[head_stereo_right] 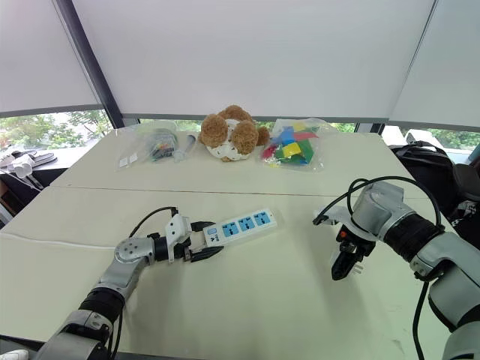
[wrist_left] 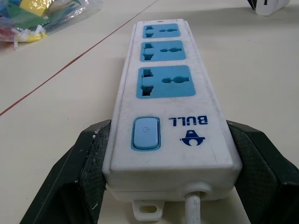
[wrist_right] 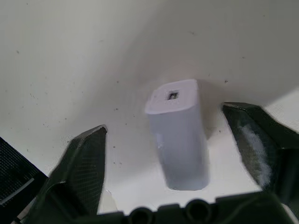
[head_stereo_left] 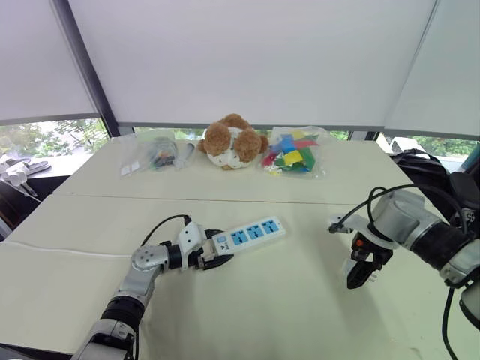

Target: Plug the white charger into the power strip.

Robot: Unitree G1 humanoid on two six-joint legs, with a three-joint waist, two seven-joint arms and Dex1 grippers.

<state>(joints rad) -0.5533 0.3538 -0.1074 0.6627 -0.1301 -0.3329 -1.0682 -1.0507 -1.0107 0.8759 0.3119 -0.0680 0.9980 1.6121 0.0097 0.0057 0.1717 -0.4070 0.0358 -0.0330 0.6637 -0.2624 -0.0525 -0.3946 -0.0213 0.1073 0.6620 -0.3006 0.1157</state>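
Here the white charger sits between the open right gripper fingers.

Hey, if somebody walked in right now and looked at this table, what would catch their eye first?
Probably the power strip with its three blue sockets, lying mid-table with its button end clamped in the left tool. Next, the right tool pointing down with its fingers open on either side of the white charger, not yet gripping it. At the far edge sit a brown teddy bear and a bag of colourful pieces.

the power strip bears the blue brand name "bull".
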